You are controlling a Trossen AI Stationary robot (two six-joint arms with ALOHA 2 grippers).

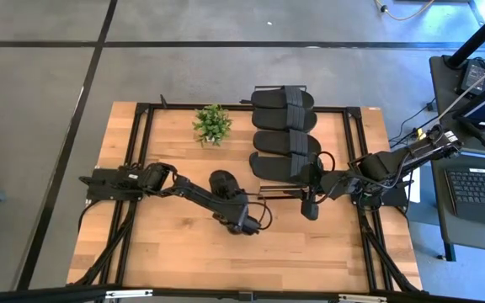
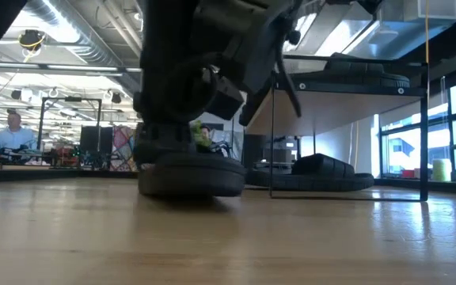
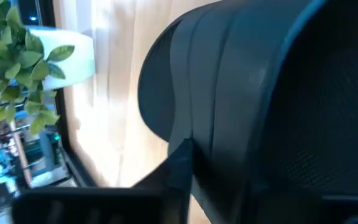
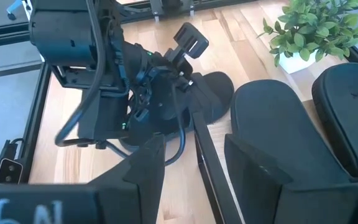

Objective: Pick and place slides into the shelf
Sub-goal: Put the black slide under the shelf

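Observation:
A black slide (image 1: 222, 180) lies sole-down on the wooden table (image 1: 175, 252), between the left arm and the shelf (image 2: 347, 85). My left gripper (image 1: 229, 199) comes at it from the near side, slanting down, closed in on its strap (image 3: 204, 93). Several more slides (image 1: 285, 143) lie on the shelf's top, and one (image 2: 315, 170) lies under it. My right gripper (image 4: 197, 165) hangs open above the shelf's near edge, holding nothing; a black frame bar (image 4: 207, 155) shows below the gap. My left gripper meets the slide's ribbed strap at its edge (image 3: 194, 146), where one finger (image 3: 180, 167) lies against it. The other finger is hidden by the strap, so the kind of hold does not show. The fingers slant down from the near side. The slide's sole (image 2: 192, 188) stays on the table.
A small potted plant (image 1: 212, 124) stands on the table at the far side, left of the shelf. A side desk with a laptop (image 1: 478, 185) stands beyond the right edge. A person (image 2: 10, 131) sits far off in the room. Bare wood spreads along the near edge.

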